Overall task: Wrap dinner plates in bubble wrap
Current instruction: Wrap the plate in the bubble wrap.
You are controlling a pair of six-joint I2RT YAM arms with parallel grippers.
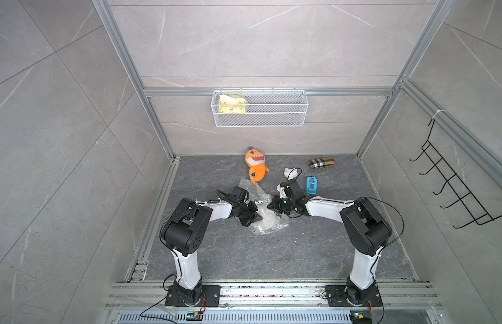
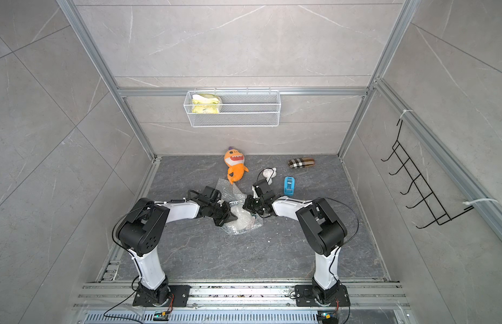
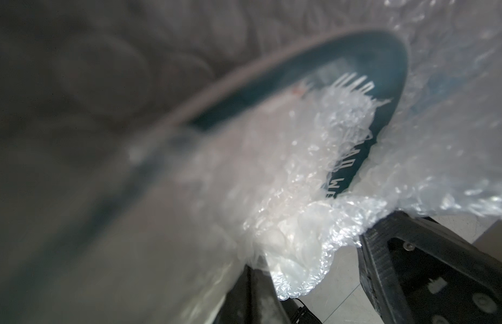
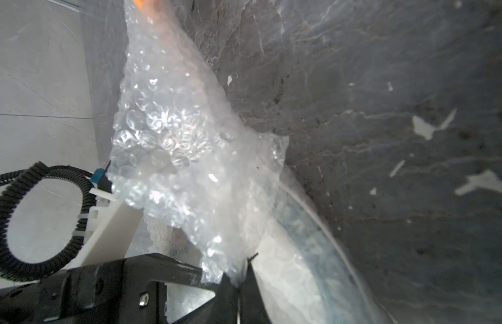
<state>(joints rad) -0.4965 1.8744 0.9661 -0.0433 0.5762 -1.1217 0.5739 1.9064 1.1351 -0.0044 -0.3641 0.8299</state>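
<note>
Seen from above, two robot arms reach from 7 and 5 o'clock toward the middle of one dark stone table [image 1: 216,252]. The left gripper [image 1: 255,217] meets the bundle from 9 o'clock, its claw clamped on a bunched fold of the one bubble wrap sheet [image 1: 268,224]. One dinner plate [image 3: 356,64] sits inside that wrap at table centre, partly covered. Its dark green rim with white lettering shows in the left wrist view.

At 12 o'clock lies one orange plush shark [image 1: 255,165], and above it hangs one wire basket [image 1: 272,123] holding one yellow item [image 1: 232,104]. The right gripper [image 1: 273,207], at 3 o'clock of the bundle, pinches a fold of the same sheet in closed tips.

Toward 1 o'clock lie one white toy [image 1: 289,172] and one plaid pouch [image 1: 321,163]. At 2 o'clock lies one blue tape dispenser [image 1: 311,185]. One black rack [image 1: 457,185] with five hooks hangs on the side wall at 3 o'clock.
</note>
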